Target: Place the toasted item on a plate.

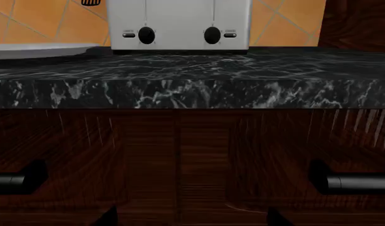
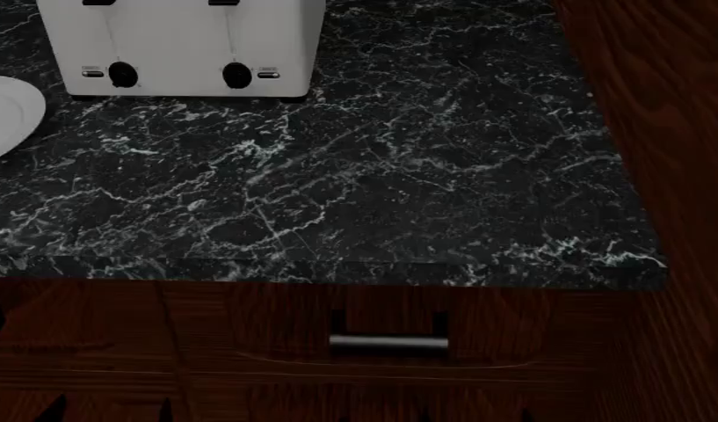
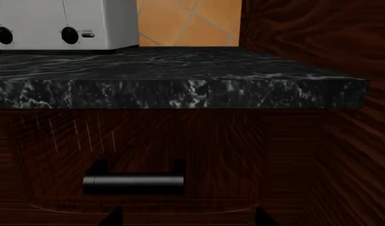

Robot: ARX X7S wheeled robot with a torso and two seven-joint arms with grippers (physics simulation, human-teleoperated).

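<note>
No slice of bread shows in any view; the top of the white toaster is cut off by the frame. The toaster stands at the back of the black marble counter, and also shows in the left wrist view and right wrist view. The white plate lies left of the toaster, partly out of frame, and its rim shows in the left wrist view. My left gripper and right gripper are both open and empty, below counter level, facing the drawer fronts.
Dark wood drawers with metal bar handles sit under the counter edge. A dark wood panel borders the counter's right side. Orange tiles form the back wall.
</note>
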